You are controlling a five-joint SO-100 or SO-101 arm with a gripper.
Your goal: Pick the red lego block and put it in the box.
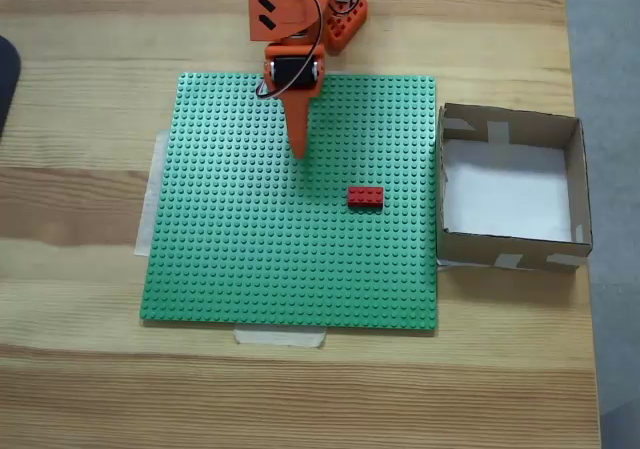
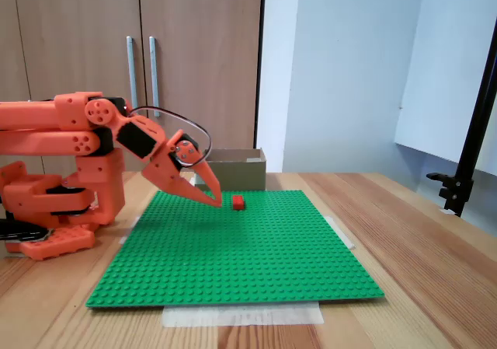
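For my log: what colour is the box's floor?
White, clearest in a fixed view looking down into the box.

Red lego block (image 1: 365, 197) solid red, studs same red. Green baseplate (image 1: 250, 259) bright green, regular stud grid all over. Arm and gripper (image 1: 297, 147) orange with black motor blocks and a black cable. Box (image 1: 575, 184) brown cardboard walls, white bottom, pale tape patches on walls at 12 and 6 o'clock. Table (image 1: 80, 119) light wood, darker grain streaks. Whitish tape strip (image 1: 280, 337) at baseplate's 6 o'clock edge. In a fixed view, cabinet doors (image 2: 78, 22) brown wood with grey metal handles; wall (image 2: 349, 69) pale blue-white.
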